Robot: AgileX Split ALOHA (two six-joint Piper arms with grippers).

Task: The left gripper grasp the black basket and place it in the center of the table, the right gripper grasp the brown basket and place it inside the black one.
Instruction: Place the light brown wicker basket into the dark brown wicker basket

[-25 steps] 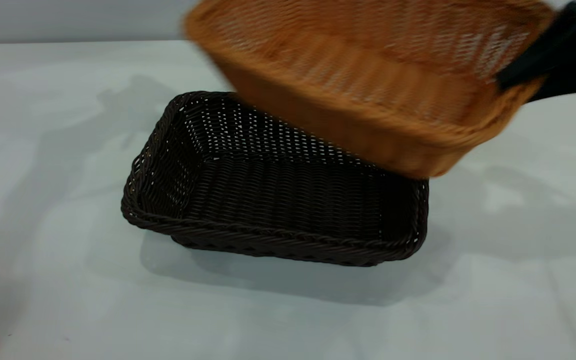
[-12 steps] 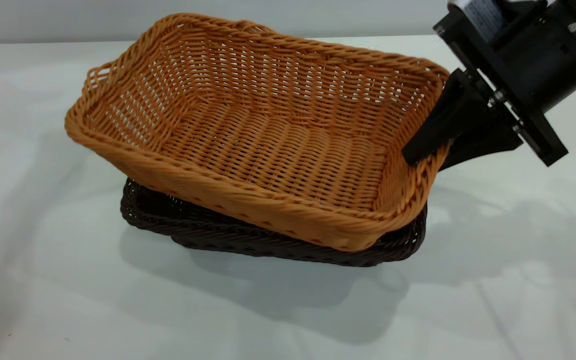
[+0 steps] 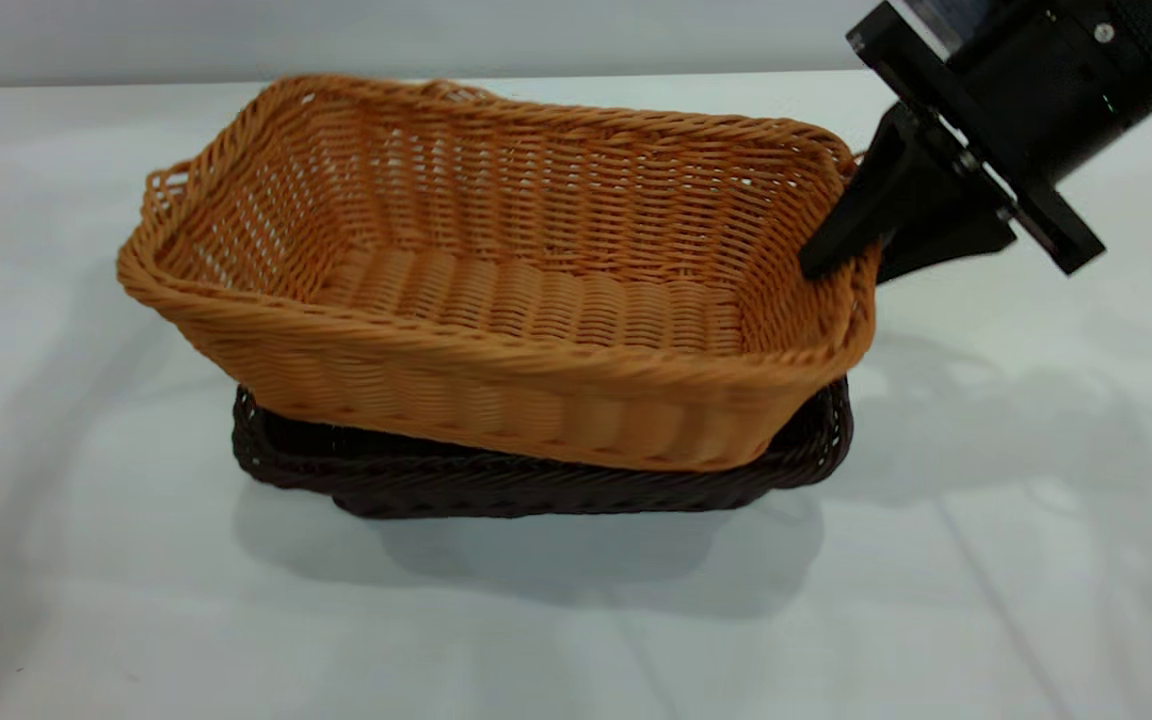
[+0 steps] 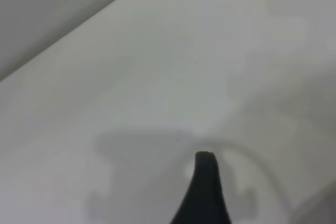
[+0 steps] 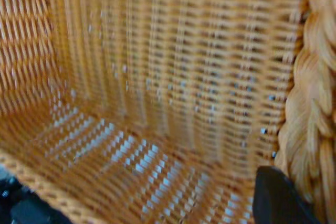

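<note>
Your table carries the black basket near its middle, with bare surface open on every side. The brown basket sits partly down inside the black one, its rim riding well above the dark rim and overhanging at the exterior view's left. Your right tool is clamped on the brown basket's right-end rim, one finger inside the wall, one outside. Your left tool hangs over bare table; you cannot tell its opening.

Matte blk right gripper, dark jaws
</note>
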